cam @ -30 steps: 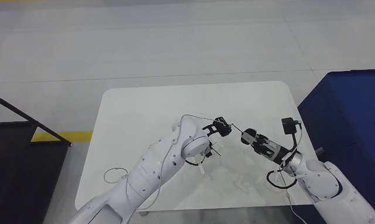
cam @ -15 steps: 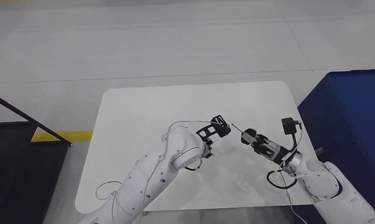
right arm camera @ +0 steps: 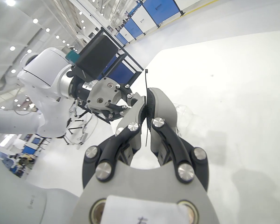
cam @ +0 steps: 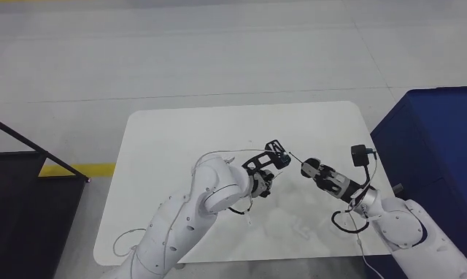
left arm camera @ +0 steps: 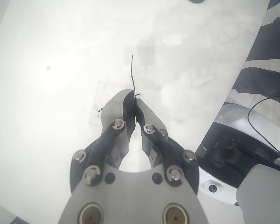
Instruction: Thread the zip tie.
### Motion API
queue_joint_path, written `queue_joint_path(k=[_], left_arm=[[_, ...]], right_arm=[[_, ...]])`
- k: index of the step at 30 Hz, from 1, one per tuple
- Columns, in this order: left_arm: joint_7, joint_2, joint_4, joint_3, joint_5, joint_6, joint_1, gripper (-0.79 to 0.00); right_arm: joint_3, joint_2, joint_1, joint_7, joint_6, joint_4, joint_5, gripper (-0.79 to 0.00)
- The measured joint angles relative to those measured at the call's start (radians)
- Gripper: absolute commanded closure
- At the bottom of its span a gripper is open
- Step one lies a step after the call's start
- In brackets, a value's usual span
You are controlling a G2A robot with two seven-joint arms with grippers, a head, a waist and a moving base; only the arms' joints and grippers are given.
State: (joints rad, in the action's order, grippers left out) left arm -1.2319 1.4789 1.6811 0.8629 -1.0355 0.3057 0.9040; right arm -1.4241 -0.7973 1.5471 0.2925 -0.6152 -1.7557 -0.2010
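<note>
Both jaws are clamped shut, my left gripper [left arm camera: 135, 99] pinching a tapered black tail [left arm camera: 132, 71] and my right gripper [right arm camera: 146, 96] the zip tie [right arm camera: 146, 82] below its head [right arm camera: 146, 71], above the table [cam: 182, 147], so I judge alignment the step in hand: next, steer tail squarely into head.

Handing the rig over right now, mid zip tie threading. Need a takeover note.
Left claw: shut on a thin black strip, pointed end sticking out past the claw.
Right claw: shut on the zip tie, head out front and free.
Both are over the table, close together, facing each other; cannot tell if they grip one tie.
Done: both grasps. Left to do: pointed end through the head; not threaded yet.
</note>
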Motion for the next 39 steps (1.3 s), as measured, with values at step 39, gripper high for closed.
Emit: queue_joint_path(k=[39], left_arm=[[0.047, -0.019, 0.282, -0.031, -0.286, -0.372, 0.142, 0.000]], right_arm=[[-0.227, -0.001, 0.101, -0.200, -0.160, -0.138, -0.590, 0.000]])
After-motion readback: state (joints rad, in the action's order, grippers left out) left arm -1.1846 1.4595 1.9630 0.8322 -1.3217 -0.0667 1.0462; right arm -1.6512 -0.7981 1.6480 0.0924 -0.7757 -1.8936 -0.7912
